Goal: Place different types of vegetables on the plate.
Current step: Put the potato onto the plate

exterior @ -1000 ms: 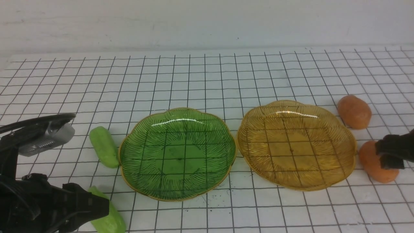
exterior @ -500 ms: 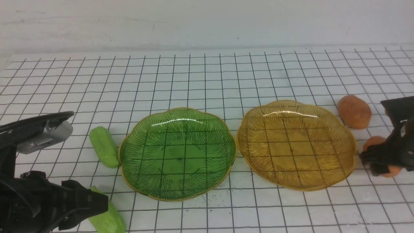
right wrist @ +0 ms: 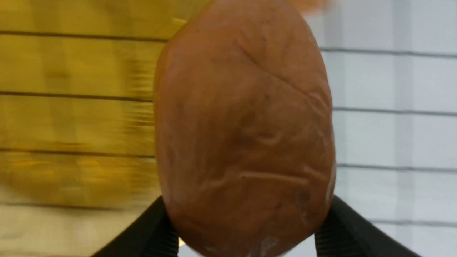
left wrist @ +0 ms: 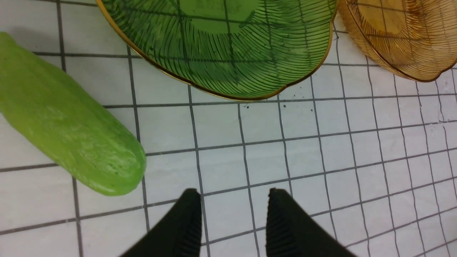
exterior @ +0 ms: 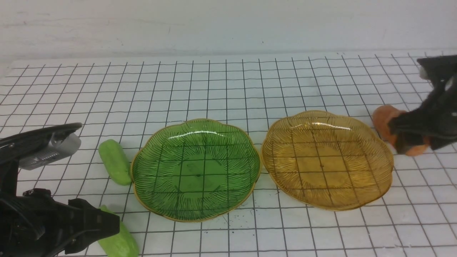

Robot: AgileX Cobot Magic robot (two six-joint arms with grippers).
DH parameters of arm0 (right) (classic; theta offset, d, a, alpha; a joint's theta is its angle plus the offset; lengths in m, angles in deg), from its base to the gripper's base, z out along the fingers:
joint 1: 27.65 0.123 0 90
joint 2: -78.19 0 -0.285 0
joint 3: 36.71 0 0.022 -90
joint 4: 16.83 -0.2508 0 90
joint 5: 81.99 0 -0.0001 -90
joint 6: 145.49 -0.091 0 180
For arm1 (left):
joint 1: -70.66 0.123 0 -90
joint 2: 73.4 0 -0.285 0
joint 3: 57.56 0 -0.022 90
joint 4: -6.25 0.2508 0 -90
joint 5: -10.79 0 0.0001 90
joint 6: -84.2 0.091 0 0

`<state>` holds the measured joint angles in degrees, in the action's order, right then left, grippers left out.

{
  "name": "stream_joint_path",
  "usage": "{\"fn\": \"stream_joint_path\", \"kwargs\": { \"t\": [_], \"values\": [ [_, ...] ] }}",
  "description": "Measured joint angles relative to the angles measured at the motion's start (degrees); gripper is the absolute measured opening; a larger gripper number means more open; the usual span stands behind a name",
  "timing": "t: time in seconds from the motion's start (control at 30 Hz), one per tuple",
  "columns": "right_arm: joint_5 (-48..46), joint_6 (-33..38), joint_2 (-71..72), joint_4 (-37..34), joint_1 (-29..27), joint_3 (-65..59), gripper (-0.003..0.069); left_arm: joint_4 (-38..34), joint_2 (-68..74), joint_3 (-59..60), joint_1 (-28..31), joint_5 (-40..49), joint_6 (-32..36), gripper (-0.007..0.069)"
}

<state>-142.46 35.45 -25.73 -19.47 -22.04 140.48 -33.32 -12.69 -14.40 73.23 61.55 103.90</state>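
Landmark: amber dish (exterior: 326,160). Right of it, our right gripper (right wrist: 246,214) grips a potato (right wrist: 246,132), raised. Second potato (exterior: 383,116) by its far right edge. Left of it, beyond the green dish (exterior: 196,171), two cucumbers (exterior: 115,162) (exterior: 119,239); our left gripper (left wrist: 234,192), jaws apart and unloaded, near the closer cucumber.

Gridded white table (exterior: 228,239) — dishes (exterior: 196,171), green vegetables (exterior: 115,162)

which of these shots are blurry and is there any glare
Front view: the right gripper is smeared, with a white glare streak on the green dish; left wrist view: mostly sharp, dark gripper fingers softer; right wrist view: grid lines and amber dish blurred behind the held potato.
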Motion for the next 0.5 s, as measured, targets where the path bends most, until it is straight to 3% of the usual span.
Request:
{"fn": "stream_joint_path", "kwargs": {
  "t": [0.2,0.4,0.5],
  "values": [
    [3.2,0.9,-4.5,-2.9,6.8,0.5,0.0447,0.0,0.0,0.0,0.0,0.0,0.0,0.0237],
    [3.5,1.1,-9.4,-1.9,8.6,0.5,0.0451,0.0,0.0,0.0,0.0,0.0,0.0,0.0237],
    [3.5,0.8,-10.5,-1.7,8.6,0.5,0.0521,0.1,0.0,0.0,0.0,0.0,0.0,0.0237]
  ]
}}
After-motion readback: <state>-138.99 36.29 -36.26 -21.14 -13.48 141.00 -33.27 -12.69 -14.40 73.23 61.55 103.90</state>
